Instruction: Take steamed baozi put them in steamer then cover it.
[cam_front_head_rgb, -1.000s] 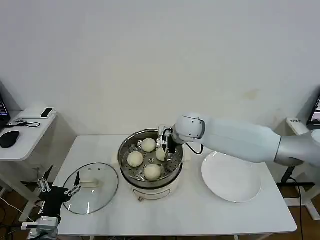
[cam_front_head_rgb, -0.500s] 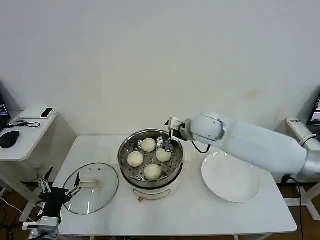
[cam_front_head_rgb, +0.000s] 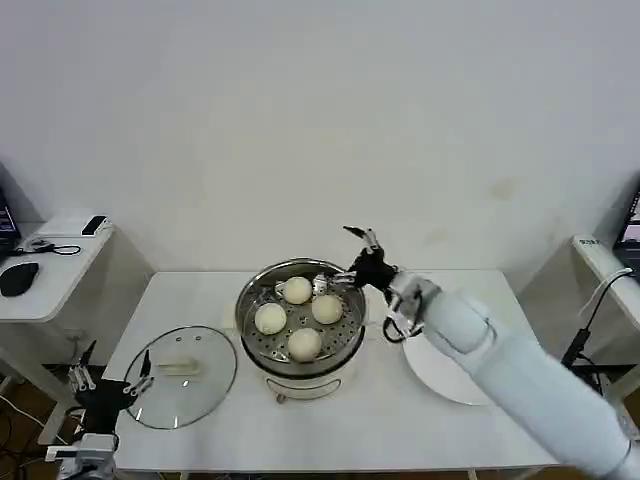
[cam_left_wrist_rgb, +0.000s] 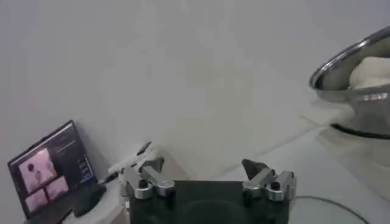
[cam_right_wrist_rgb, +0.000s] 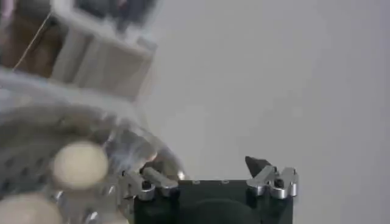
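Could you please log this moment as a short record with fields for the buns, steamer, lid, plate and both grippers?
steamed baozi: four, all on the perforated tray
steamer: centre of the table, uncovered
cover: flat on the table, on the steamer's left
plate: on the steamer's right, partly behind the right arm
right gripper: open, empty, above the steamer's right rim
left gripper: open, raised beside the cover's edge
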